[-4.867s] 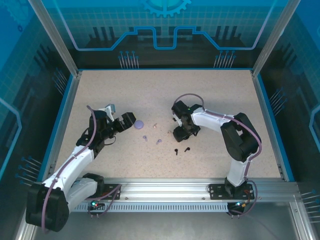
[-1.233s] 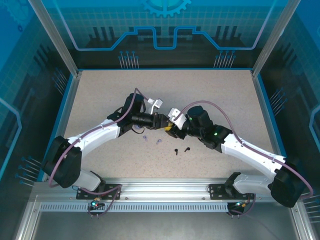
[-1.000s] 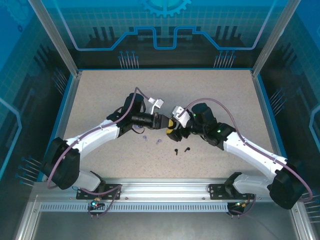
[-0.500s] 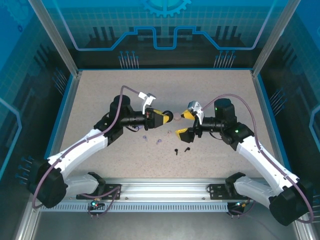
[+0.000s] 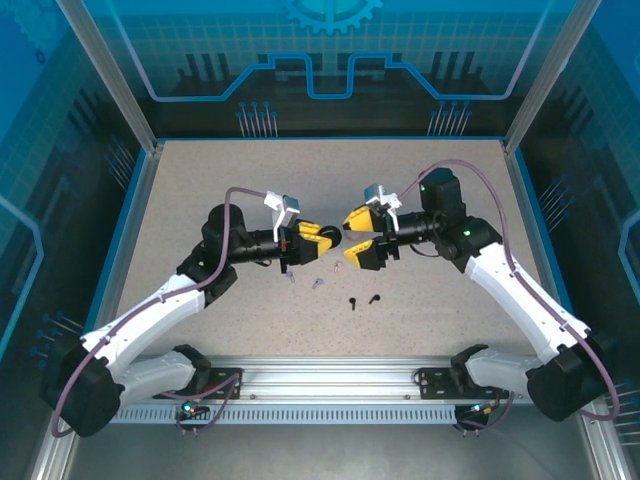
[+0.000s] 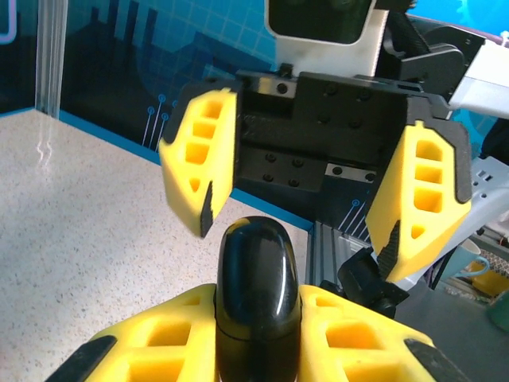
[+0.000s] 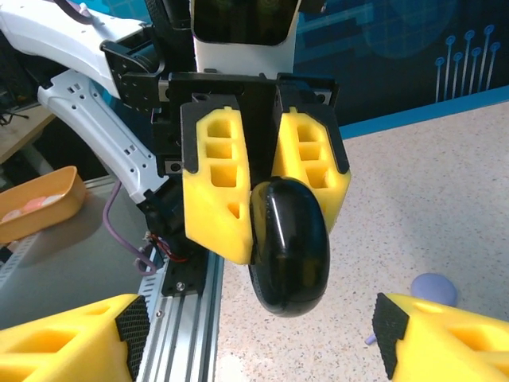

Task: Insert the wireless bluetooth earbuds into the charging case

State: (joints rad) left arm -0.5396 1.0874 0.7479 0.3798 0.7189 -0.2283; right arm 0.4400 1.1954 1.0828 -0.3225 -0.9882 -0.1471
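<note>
On the left, my left tool is clamped shut on the black charging case. The case's rounded end pokes out past the yellow fingers, and I'm holding it up off the counter. Straight across, my right tool faces it nose to nose, jaws spread wide and gripping nothing, with the case tip just in front of the gap. Down on the counter below that meeting point lie the earbuds: the lilac earbuds to the left, the black earbuds further right, all outside the case.
</note>
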